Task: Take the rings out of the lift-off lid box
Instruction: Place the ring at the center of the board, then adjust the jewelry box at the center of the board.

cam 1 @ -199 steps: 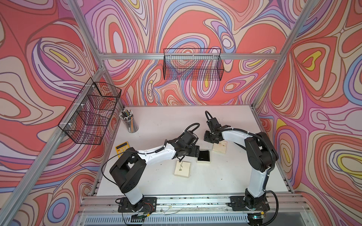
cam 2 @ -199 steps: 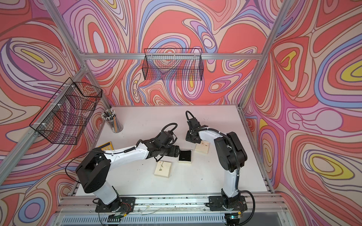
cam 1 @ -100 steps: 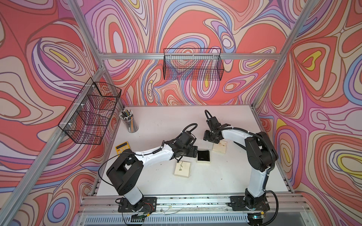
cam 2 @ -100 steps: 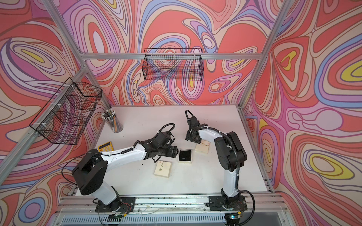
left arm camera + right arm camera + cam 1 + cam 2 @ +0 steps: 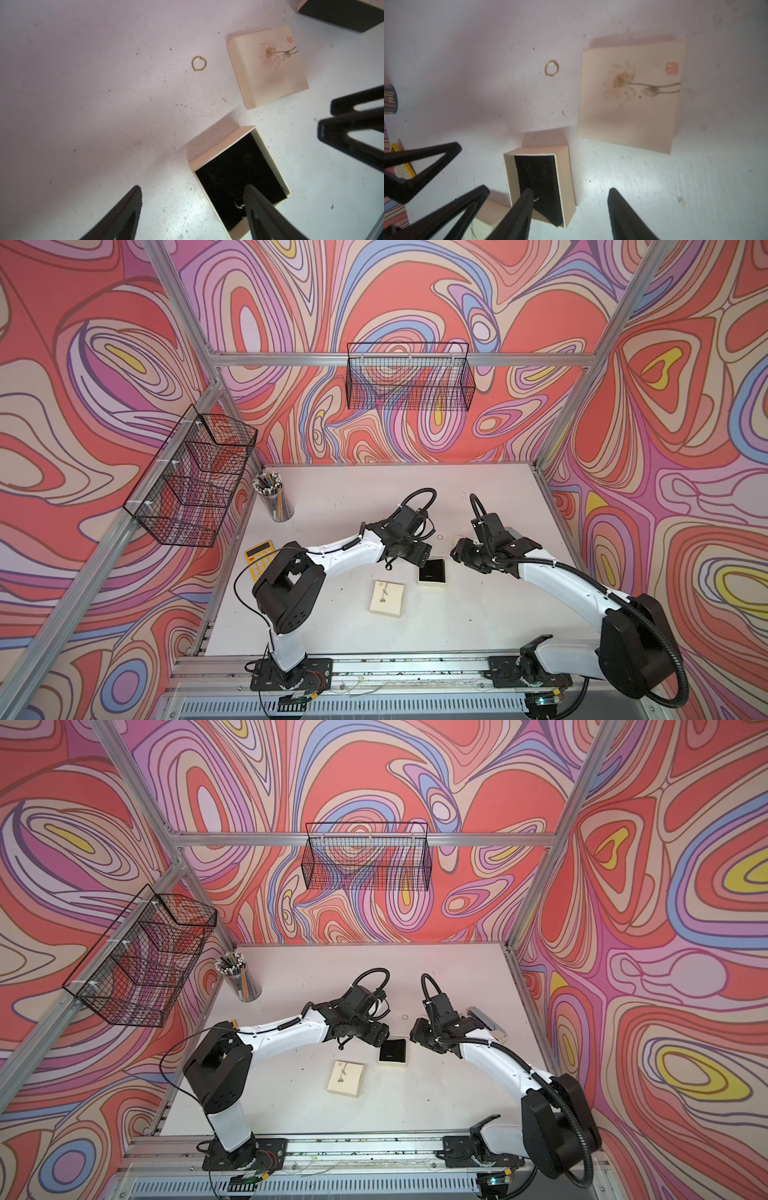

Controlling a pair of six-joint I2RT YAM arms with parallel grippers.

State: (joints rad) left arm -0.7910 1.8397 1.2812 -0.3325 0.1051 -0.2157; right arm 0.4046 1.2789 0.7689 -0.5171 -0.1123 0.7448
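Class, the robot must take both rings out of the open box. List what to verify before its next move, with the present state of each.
1. Lid off the cream cardboard box with black lining: ok.
2. One thin round metal ring out, lying on the white table: ok.
3. The second small ring out of the box: not ok, it lies inside.
4. The left gripper open, empty: ok.
5. The right gripper open, empty: ok.

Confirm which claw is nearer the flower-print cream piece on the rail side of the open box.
Left. The left claw hangs at the open box's far-left corner, just beyond the flower-print piece. The right claw sits past the box's far-right corner, farther away.
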